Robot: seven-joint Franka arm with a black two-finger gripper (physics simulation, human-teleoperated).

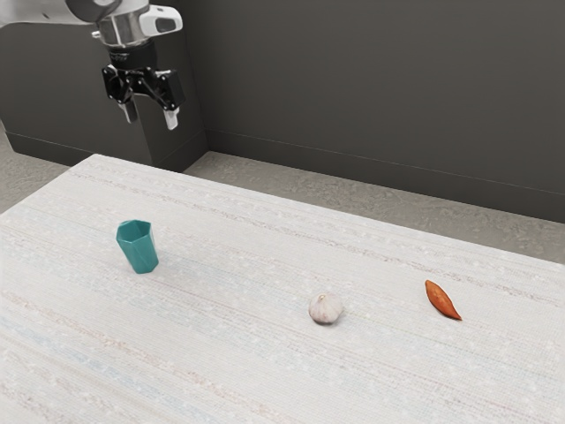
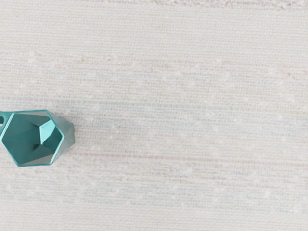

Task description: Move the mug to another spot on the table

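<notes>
Closest to where I stand is the front stretch of the pale, streaked table, all open surface. The first thing in from there is a garlic bulb, off-white, sitting a little toward the exterior view's right. At about 3 o'clock from the bulb, and well apart from it, an orange-red pod lies flat on the top, tapered at both ends.

Farther back, at roughly 10 o'clock from the garlic and well apart from it, stands the mug. It is teal and faceted, on its base with its mouth up, wider at the rim than at the foot. Looking down from the hand's camera, the mug shows an angular rim and only its own teal facets inside, with a bit of handle jutting from one corner. The table spreads bare around it there.

The mug is not hemmed in: the garlic and the pod both keep off toward 4 o'clock, and open table lies on every side of it. The table's far edge runs past behind it, from the exterior view's left down toward its right.

High above, at about 12 o'clock from the mug, hangs the gripper. Its black fingers point down, spread wide and clasping nothing. Beyond the table lie the grey floor and a dark wall.
</notes>
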